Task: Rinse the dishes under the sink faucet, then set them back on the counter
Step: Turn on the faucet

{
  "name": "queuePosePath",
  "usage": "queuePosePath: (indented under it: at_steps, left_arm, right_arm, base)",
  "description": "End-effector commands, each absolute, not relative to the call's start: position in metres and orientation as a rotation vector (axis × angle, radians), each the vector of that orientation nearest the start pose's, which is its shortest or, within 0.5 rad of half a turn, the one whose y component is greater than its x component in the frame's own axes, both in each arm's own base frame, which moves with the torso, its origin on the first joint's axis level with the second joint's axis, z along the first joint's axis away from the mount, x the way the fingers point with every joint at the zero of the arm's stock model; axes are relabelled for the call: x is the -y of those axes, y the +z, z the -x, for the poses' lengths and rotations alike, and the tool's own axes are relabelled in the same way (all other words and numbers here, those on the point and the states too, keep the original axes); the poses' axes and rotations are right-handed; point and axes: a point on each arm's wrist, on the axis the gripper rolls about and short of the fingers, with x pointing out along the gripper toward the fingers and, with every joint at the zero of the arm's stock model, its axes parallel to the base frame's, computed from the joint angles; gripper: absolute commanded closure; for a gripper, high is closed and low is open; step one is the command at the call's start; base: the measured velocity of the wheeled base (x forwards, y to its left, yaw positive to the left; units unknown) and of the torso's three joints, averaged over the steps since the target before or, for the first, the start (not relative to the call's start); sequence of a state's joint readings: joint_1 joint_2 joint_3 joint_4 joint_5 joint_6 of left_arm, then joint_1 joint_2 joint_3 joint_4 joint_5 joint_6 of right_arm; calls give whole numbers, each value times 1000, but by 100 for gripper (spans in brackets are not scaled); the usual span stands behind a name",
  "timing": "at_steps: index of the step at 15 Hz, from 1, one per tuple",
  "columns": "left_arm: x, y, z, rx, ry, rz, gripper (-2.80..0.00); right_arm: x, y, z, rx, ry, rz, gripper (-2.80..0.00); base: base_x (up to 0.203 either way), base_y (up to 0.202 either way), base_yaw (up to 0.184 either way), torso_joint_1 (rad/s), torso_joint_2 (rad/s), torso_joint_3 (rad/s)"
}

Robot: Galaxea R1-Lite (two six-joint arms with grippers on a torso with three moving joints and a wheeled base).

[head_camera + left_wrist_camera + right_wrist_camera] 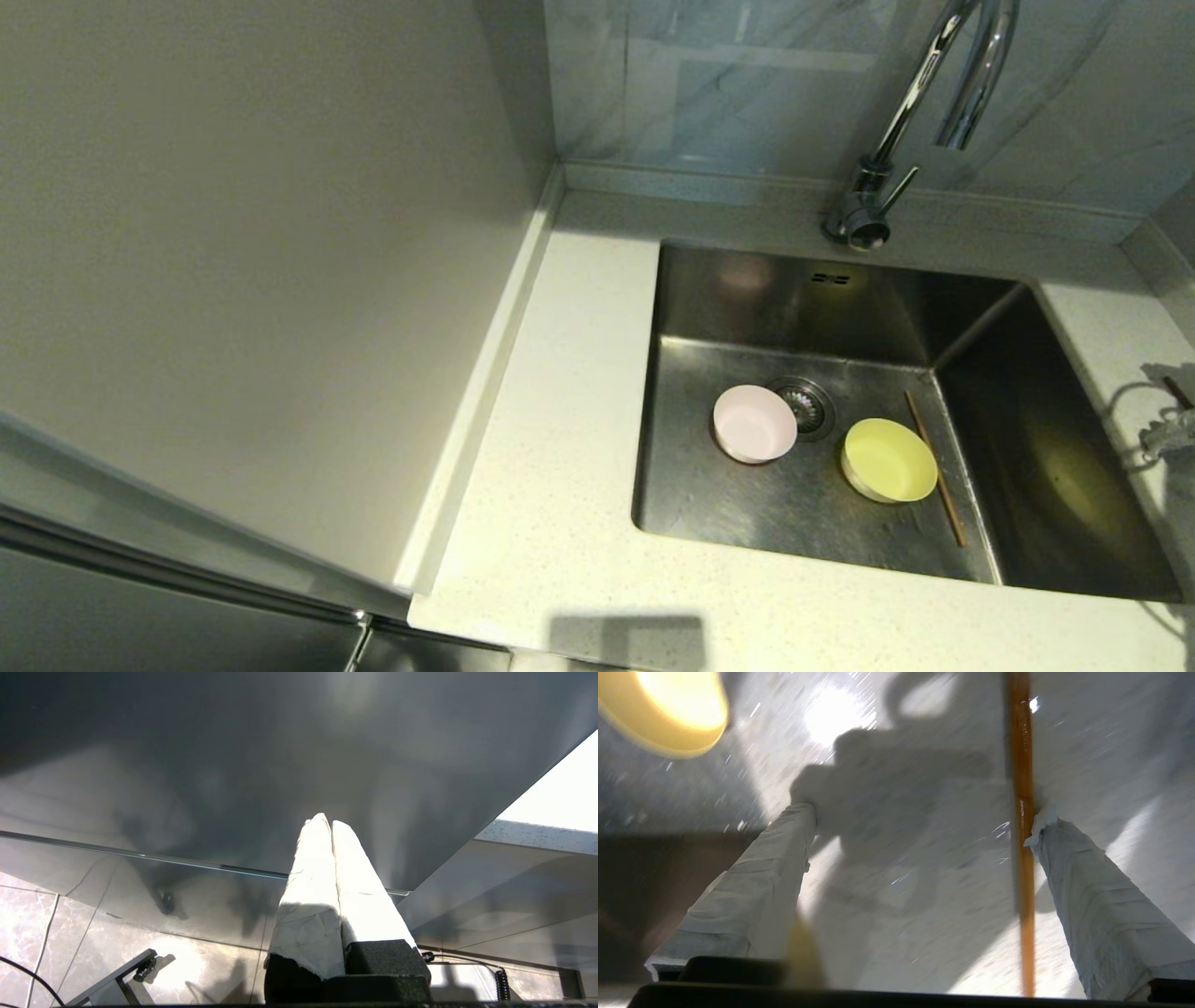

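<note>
Head view: square brushed-steel sink [747,308], round bowls [754,424].

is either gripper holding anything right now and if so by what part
Nothing is held. The right gripper is open over the counter right of the sink, one finger beside the thin brown chopstick. The left gripper is shut, empty.

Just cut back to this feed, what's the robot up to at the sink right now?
The right claw is over the counter right of the sink, open, with one finger beside a chopstick lying on the counter; nothing is held. The yellow-green bowl and pink bowl sit upright near the drain, with a chopstick right of the yellow-green bowl. No water is visibly running from the faucet. The left claw hangs shut, away from the sink.
</note>
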State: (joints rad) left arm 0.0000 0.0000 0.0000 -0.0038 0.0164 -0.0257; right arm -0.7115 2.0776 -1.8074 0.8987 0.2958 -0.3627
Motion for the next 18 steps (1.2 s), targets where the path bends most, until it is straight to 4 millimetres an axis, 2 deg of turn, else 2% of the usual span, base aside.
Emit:
queuePosePath:
  at_steps: [1, 6, 9, 12, 15, 18]
  left_arm:
    - [0, 76, 23, 8, 17, 26, 0]
    - [0, 76, 23, 8, 17, 26, 0]
    - [0, 76, 23, 8, 17, 26, 0]
    - [0, 76, 23, 8, 17, 26, 0]
    - [0, 76, 23, 8, 17, 26, 0]
    - [0, 76, 23, 8, 17, 26, 0]
  right_arm:
    - [235, 201, -285, -1060, -165, -239, -280]
    - [239, 208, -288, -1028, -163, -185, -280]
    - [255, 217, -286, -925, -174, -88, -280]
    - [267, 222, -268, -868, -41, -7, -280]
    - [269, 220, -244, -916, 130, 70, -280]
    - [267, 218, -237, -937, 221, 118, -280]
  base:
    - [0, 0, 0, 0, 0, 0]
    - [0, 0, 0, 0, 0, 0]
    - [0, 0, 0, 0, 0, 0]
    - [0, 0, 0, 0, 0, 0]
    - [0, 0, 0, 0, 0, 0]
    - [0, 0, 0, 0, 0, 0]
